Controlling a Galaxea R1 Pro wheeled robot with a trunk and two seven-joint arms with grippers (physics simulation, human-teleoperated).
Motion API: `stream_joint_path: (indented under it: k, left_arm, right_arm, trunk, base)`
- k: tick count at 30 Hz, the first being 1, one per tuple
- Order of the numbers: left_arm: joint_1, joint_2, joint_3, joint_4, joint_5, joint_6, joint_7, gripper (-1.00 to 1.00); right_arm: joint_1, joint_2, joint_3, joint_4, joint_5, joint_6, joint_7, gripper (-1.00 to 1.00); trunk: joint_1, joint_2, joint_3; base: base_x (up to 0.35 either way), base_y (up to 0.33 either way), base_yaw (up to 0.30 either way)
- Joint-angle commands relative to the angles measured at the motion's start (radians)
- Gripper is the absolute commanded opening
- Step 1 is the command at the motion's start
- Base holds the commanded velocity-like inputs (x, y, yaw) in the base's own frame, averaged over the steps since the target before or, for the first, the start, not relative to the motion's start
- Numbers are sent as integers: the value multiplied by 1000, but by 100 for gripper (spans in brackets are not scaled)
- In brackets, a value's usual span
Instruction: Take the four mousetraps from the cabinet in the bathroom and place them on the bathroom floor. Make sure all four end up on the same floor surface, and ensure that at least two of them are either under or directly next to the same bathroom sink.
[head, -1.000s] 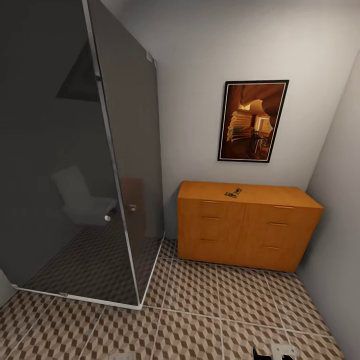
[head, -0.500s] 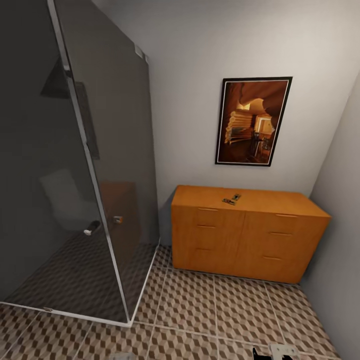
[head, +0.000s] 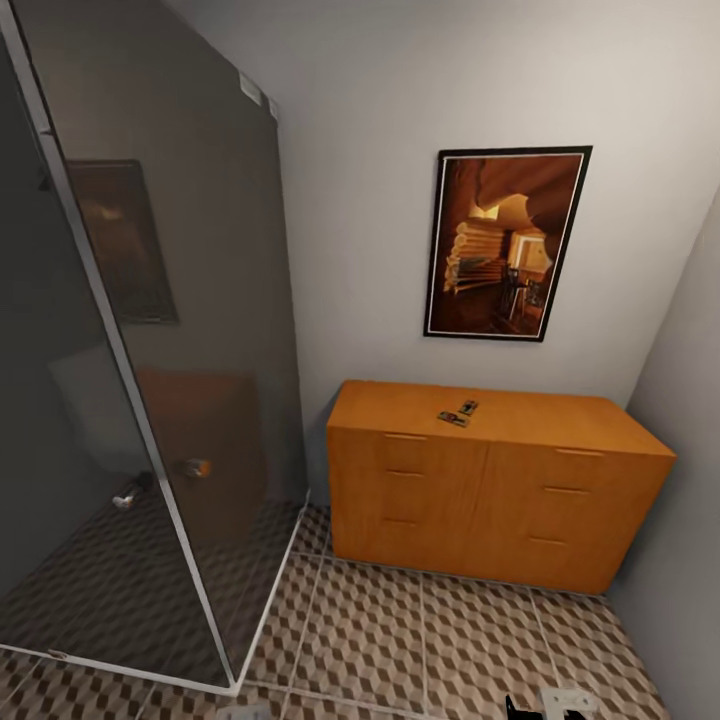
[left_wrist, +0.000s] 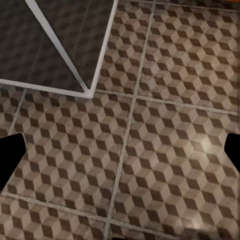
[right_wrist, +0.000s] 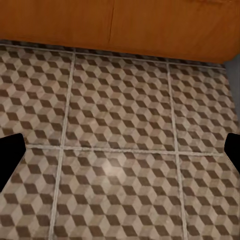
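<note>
Two mousetraps (head: 458, 413) lie touching near the cabinet (head: 490, 480) top's middle; both grippers' fingers (left_wrist: 11, 155) (right_wrist: 10, 155) are spread over bathroom floor (head: 400, 640).

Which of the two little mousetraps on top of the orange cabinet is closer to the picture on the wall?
The back mousetrap, nearer the picture. The other one lies nearer the cabinet front.

I see a low orange-brown cabinet (head: 495, 485) against the far wall, standing on cube-patterned bathroom floor (head: 400, 640). Two small mousetraps (head: 459, 413) lie close together on its top, near the middle. A framed picture (head: 505, 244) hangs above it. A dark glass shower enclosure (head: 150, 330) stands at the left.
</note>
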Motion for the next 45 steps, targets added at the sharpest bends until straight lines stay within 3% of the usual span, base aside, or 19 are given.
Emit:
stream_joint_path:
  k: [1,19,37,45]
  left_arm:
    - [-2,0,-4,5,0,-7,4,100]
    - [-2,1,-4,5,1,-11,4,100]
    - [-2,3,-4,5,2,-10,-2,100]
    - [-2,3,-4,5,1,-9,-1,100]
  right_arm:
    - [-2,-1,-4,5,11,-5,-7,100]
    - [-2,0,-5,5,11,-5,-7,100]
    - [-2,0,-5,5,11,-5,-7,100]
    - [-2,0,-5,5,12,-5,-7,100]
  trunk:
    - [1,-2,-1]
    - [1,-2,-1]
    - [1,-2,-1]
    - [1,-2,-1]
  base:
    - [281,-141,-17]
    - [25,-13,-205]
    - [3,0,-6]
    - [194,0,0]
